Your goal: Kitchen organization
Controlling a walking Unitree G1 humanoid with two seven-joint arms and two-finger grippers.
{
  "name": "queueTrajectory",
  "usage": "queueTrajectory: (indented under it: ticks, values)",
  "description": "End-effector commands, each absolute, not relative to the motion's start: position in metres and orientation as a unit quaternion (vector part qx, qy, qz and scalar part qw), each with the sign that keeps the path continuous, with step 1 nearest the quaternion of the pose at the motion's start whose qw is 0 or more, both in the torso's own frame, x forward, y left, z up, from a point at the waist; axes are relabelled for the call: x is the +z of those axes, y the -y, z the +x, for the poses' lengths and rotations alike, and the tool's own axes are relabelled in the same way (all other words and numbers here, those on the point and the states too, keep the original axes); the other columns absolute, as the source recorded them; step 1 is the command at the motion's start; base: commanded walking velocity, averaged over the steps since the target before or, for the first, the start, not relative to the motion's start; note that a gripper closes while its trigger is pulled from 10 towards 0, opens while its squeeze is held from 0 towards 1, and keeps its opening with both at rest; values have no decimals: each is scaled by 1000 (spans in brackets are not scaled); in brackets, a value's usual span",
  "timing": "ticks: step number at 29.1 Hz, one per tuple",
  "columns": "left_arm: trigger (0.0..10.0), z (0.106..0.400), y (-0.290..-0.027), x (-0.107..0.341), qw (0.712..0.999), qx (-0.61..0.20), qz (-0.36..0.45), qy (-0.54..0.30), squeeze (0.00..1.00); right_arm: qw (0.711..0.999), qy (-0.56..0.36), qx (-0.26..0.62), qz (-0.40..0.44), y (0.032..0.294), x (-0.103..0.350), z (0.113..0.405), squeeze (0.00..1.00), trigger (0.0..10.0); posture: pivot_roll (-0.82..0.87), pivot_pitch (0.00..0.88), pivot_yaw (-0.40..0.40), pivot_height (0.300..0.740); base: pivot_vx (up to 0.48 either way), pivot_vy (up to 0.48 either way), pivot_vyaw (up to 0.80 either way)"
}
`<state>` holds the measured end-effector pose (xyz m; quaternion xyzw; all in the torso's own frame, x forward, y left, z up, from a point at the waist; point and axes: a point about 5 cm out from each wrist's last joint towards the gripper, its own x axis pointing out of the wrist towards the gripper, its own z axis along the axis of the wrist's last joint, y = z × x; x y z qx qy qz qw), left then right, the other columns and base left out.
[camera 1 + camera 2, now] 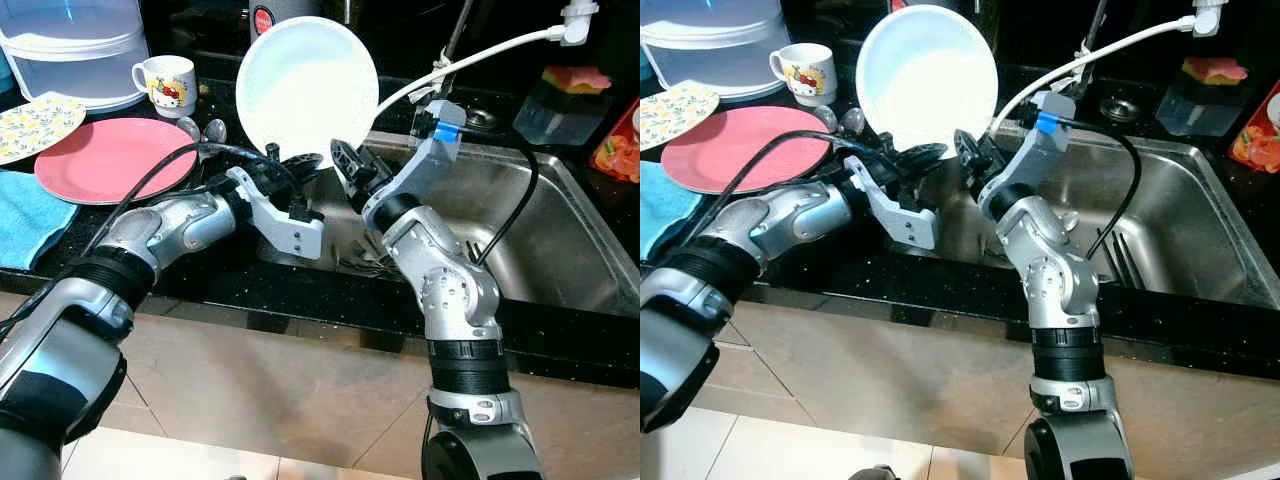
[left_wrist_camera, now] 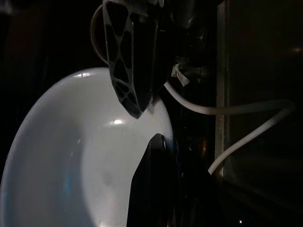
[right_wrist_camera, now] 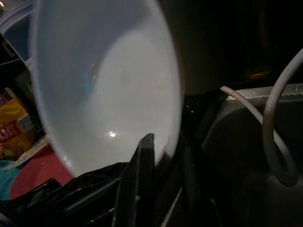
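1. The round white ceramic plate [image 1: 307, 88] stands nearly upright at the upper centre of the frame, above the left edge of the stainless steel sink [image 1: 560, 240], with its hollow face turned toward the camera.
2. The left gripper [image 1: 290, 165] grasps the plate's lower rim; the left wrist view shows one black finger [image 2: 130, 56] across the face and the other behind the edge, clenched on the rim.
3. The right gripper [image 1: 345, 160] sits just beside it at the lower right of the rim; I cannot tell whether its fingers pinch the plate or merely rest near it.
4. This looks like a hand-over or a two-gripper carry, so keep one firm grip until the other is surely seated.
5. A glazed plate held by its rim alone will likely want to pivot; keep it steady and move slowly.
6. The flat pink plate [image 1: 112, 158] at the upper left, on the black speckled tabletop [image 1: 215, 265], seems a fair stacking place; mind the white cartoon-printed mug [image 1: 165, 86] and the white cable [image 1: 470, 55] to the right of the plate.
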<state>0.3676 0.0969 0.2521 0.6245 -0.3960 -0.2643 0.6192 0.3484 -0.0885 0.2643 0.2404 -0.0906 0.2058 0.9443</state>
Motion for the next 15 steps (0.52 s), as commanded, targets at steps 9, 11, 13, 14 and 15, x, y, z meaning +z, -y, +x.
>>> queueTrajectory:
  ticks: [9, 11, 13, 14, 15]
  values:
    - [10000, 360, -82, 251, 600, -298, 613, 419, 0, 952, 71, 178, 238, 96, 257, 354, 0, 0, 274, 81, -78, 740, 0, 0, 0]
    - [10000, 360, -82, 248, 602, -315, 609, 408, 1000, 951, 72, 185, 239, 93, 259, 353, 0, 10000, 275, 82, -79, 740, 0, 0, 0]
    - [10000, 360, -82, 248, 606, -319, 606, 404, 1000, 950, 73, 185, 239, 93, 259, 353, 0, 10000, 275, 82, -79, 740, 0, 0, 0]
    - [10000, 360, -82, 248, 606, -319, 606, 404, 1000, 950, 73, 185, 239, 93, 259, 353, 0, 10000, 275, 82, -79, 740, 0, 0, 0]
    - [10000, 361, -82, 249, 610, -314, 604, 405, 1000, 950, 73, 184, 240, 93, 259, 353, 0, 10000, 274, 82, -79, 740, 0, 0, 0]
